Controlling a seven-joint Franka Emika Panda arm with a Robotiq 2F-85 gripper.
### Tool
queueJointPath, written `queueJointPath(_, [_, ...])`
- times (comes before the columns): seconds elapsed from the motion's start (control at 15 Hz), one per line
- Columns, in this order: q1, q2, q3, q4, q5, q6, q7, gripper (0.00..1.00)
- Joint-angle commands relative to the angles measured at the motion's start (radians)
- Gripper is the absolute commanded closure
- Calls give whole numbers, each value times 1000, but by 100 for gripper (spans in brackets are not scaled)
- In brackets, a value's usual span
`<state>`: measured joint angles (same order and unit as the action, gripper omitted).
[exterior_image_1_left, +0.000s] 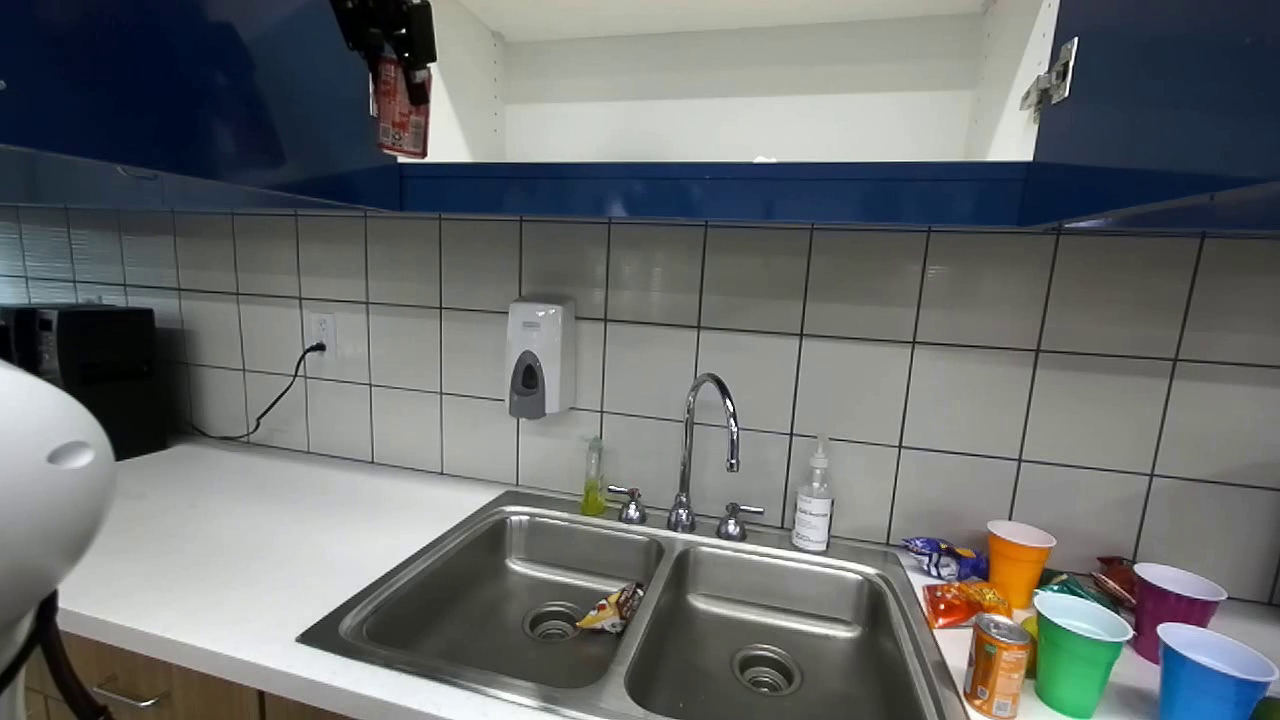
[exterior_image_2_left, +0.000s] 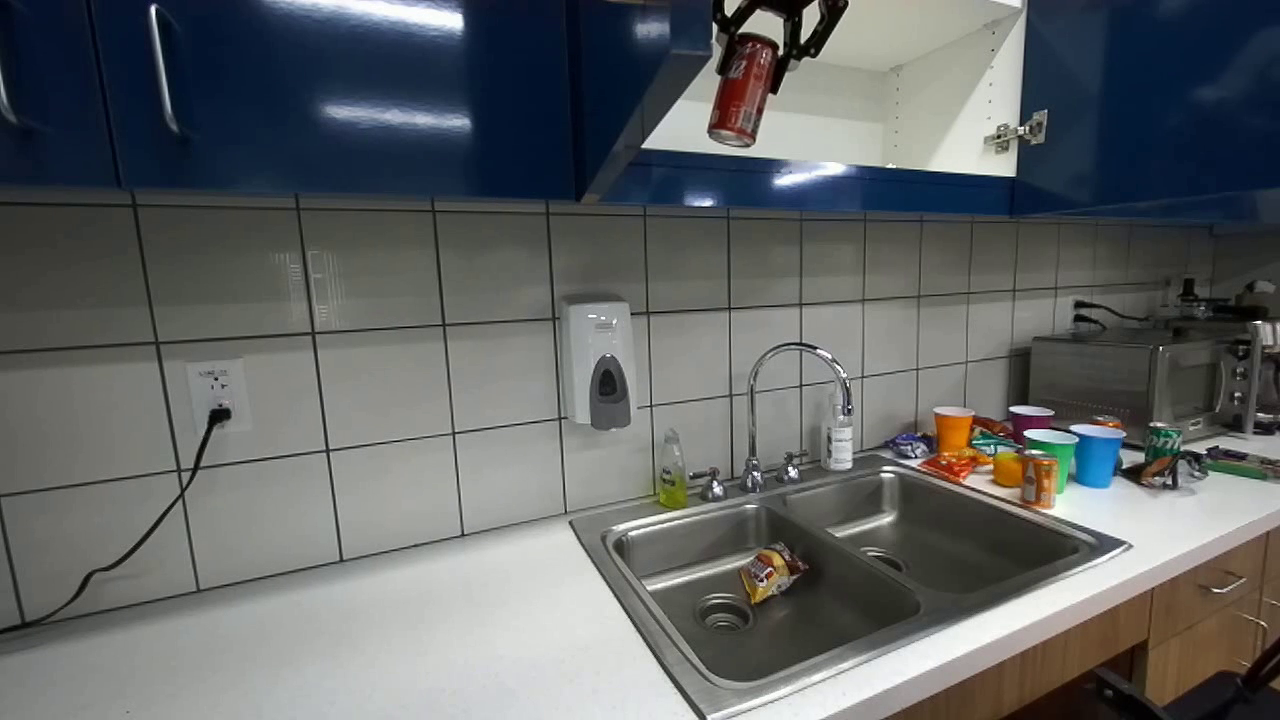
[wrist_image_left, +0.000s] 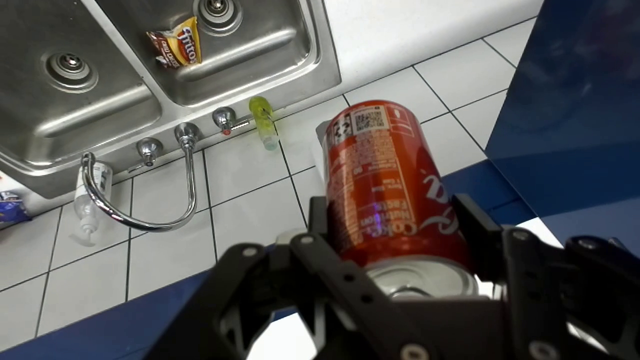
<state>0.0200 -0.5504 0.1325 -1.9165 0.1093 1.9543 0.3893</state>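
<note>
An open blue wall cabinet, white inside (exterior_image_2_left: 940, 192), crowns the frame in an exterior view, above a stainless-steel double sink (exterior_image_2_left: 634, 598) at lower right.
At top centre, a black jointed gripper (exterior_image_2_left: 750, 73) is closed around a red metal Coca-Cola can (exterior_image_2_left: 740, 105), squeezing near its silver lid (wrist_image_left: 430, 275), apparently so friction carries it, base tilted and free. A yellow-and-brown foil Fritos bag (wrist_image_left: 179, 45) lies loose in the sink, upper left in the wrist view.
</note>
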Motion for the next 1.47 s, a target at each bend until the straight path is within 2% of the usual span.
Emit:
queueJointPath(0.0, [-28,45,23,71,-29,-20,34,62])
queueJointPath(0.67, [-24,161,34,152,-76,1,79,62])
queueJointPath(0.73, [-5,133,12,106,-49,-1,35,37])
queueJointPath(1.4, [-5,152,15,123,-55,1,46,37])
